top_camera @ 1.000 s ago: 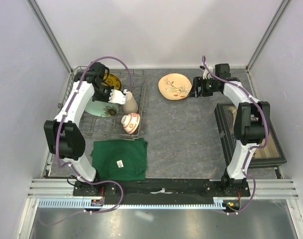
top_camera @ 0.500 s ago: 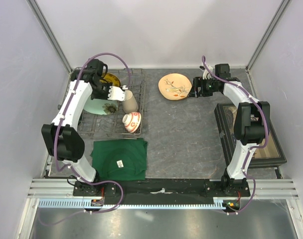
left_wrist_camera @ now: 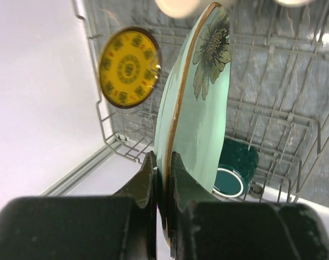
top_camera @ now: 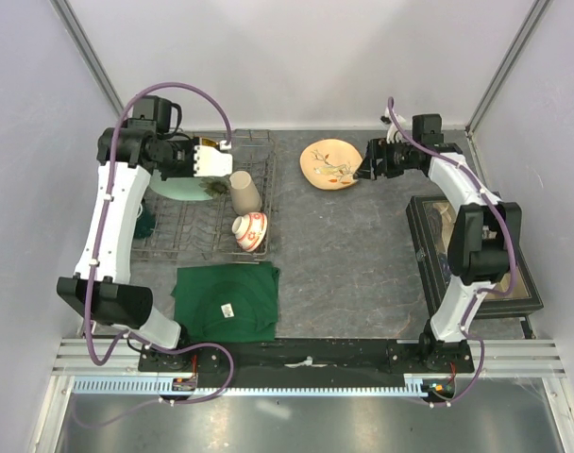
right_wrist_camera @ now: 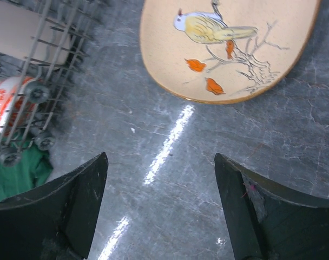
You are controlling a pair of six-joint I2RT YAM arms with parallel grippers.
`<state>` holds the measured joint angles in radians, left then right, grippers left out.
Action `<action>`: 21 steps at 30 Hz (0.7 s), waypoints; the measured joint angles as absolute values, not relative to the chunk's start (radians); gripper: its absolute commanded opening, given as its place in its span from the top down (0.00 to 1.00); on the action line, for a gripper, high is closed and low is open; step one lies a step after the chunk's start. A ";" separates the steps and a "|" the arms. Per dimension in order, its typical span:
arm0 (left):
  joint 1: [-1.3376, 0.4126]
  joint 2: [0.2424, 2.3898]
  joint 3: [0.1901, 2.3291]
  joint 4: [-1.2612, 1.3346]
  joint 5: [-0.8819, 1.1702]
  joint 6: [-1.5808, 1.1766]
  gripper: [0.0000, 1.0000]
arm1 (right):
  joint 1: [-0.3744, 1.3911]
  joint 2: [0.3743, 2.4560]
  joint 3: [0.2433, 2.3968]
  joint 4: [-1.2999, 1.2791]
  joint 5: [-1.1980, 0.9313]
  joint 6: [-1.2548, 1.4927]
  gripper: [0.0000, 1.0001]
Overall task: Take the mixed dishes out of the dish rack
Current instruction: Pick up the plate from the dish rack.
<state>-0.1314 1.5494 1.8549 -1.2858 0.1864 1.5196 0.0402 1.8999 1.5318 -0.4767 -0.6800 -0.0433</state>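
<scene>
My left gripper point(top_camera: 208, 160) is shut on the rim of the pale teal plate point(top_camera: 177, 187) and holds it on edge above the dish rack point(top_camera: 261, 142). The left wrist view shows its jaws point(left_wrist_camera: 163, 172) pinching the teal plate point(left_wrist_camera: 202, 108). Under it are the yellow patterned plate point(left_wrist_camera: 128, 67), upright, and the dark green mug point(left_wrist_camera: 236, 172). The tall beige cup point(top_camera: 244, 192) and the red-and-white bowl point(top_camera: 248, 229) sit in the rack's right side. The cream floral plate point(top_camera: 331, 163) lies on the table. My right gripper point(top_camera: 365, 171) is open and empty beside it, also in its wrist view point(right_wrist_camera: 160, 158).
A dark green folded cloth point(top_camera: 227, 300) lies in front of the rack. A black compartment box point(top_camera: 471, 257) sits at the right edge. The right wrist view shows the cream plate point(right_wrist_camera: 229, 43), the rack's corner point(right_wrist_camera: 56, 49) and the bowl point(right_wrist_camera: 7, 100).
My left arm has risen, lifting the teal plate out of the rack's tines. The right gripper has barely moved.
</scene>
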 measured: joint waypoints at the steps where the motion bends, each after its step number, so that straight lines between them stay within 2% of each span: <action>1: -0.131 1.549 1.871 -1.290 0.199 1.506 0.98 | 0.043 1.884 1.532 -0.481 -0.686 -0.046 0.12; 7: -0.131 1.520 1.928 -1.272 0.328 1.386 0.98 | 0.129 1.753 1.568 -0.520 -0.709 -0.110 0.10; 13: -0.131 1.511 1.953 -1.246 0.480 1.198 0.98 | 0.340 1.607 1.605 -0.543 -0.678 -0.226 0.08; 21: -0.131 1.511 1.955 -1.162 0.668 0.963 0.98 | 0.496 1.559 1.657 -0.558 -0.640 -0.294 0.08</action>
